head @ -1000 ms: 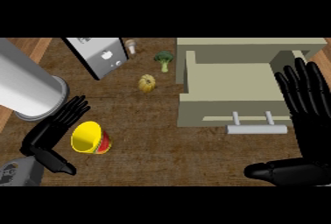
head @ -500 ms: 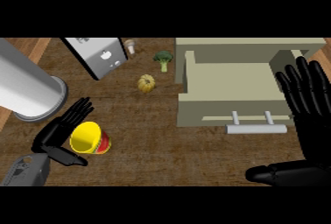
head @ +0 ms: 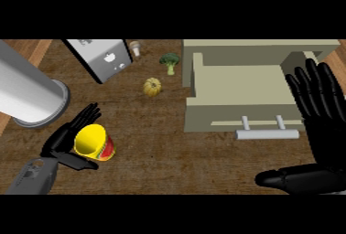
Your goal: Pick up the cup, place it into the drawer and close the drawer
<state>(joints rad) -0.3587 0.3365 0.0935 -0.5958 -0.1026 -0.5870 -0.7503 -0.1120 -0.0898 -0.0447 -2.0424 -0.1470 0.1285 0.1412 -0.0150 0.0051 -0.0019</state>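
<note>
My left hand (head: pixel 66 141) is at the cup's (head: pixel 94 142) left side. The grey cylinder (head: pixel 27 89) runs off the left edge; my right hand (head: pixel 317 119) covers the drawer's (head: pixel 236 87) right wall.

Glossy yellow cup (head: pixel 93 142), rough brown wood counter (head: pixel 155 151), matt beige drawer (head: pixel 236 87).

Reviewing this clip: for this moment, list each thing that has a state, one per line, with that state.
cup: upright on the counter, not yet lifted, left hand around it.
drawer: pulled open, nothing inside.
left hand: open, fingers behind the cup, thumb in front.
right hand: open, resting at the view's right, fingers up.
</note>
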